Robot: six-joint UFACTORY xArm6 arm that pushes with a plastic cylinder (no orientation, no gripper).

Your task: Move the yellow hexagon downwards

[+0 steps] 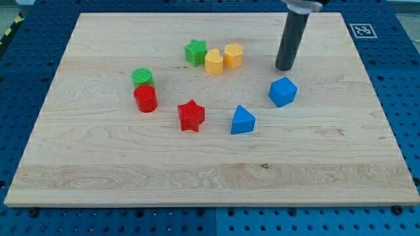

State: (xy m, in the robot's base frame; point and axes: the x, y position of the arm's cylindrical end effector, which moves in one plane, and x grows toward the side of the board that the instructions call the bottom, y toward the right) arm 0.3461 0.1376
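Item: yellow hexagon (233, 56), upper worktop (98, 164), touching yellow heart (213, 61); my tip (285, 67), a gripless end effector, rests well right; risk: an off-centre downward push drags the heart along.

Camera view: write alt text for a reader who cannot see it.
My tip rests on a wooden board, apart from and to the view's right of the yellow hexagon, which sits in a row with a yellow heart and a green star. Red, green and blue blocks lie scattered below.
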